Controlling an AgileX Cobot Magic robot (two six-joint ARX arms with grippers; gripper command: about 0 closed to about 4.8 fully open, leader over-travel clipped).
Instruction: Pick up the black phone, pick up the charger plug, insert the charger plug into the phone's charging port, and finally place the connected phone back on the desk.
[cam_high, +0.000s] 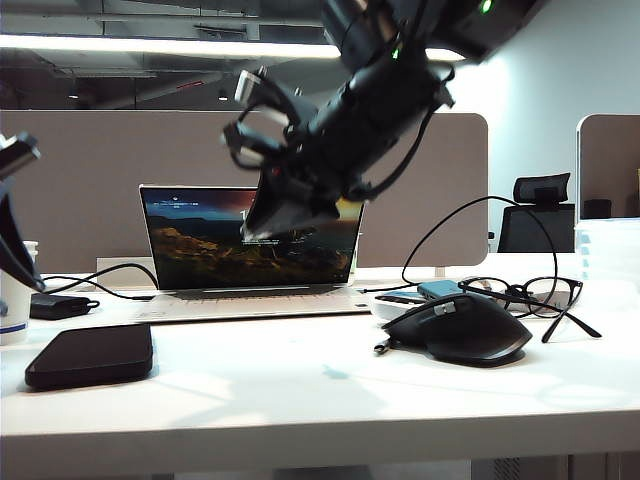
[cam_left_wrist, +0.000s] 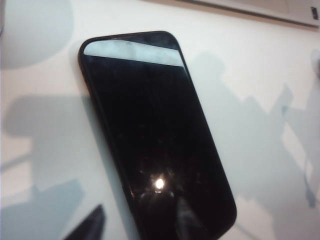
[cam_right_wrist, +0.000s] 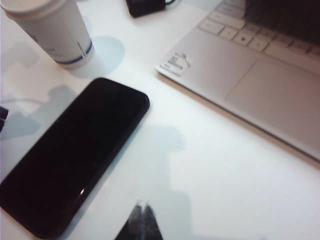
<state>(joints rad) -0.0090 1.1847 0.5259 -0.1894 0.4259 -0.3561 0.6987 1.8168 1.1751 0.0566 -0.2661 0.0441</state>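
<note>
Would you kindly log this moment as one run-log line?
black phone: flat on desk, unheld | charger plug: by mouse | left gripper: over phone | right gripper: shut, above desk

Cup beside black phone.

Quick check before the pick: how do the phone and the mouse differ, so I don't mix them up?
The phone is a flat, thin slab with a glossy face; the mouse is humped, with a grey wheel on top. The phone lies at the desk's left, in front of a paper cup; the mouse sits at the right, by the glasses. Both are black, rest on the desk, and neither is held by a tool.
</note>
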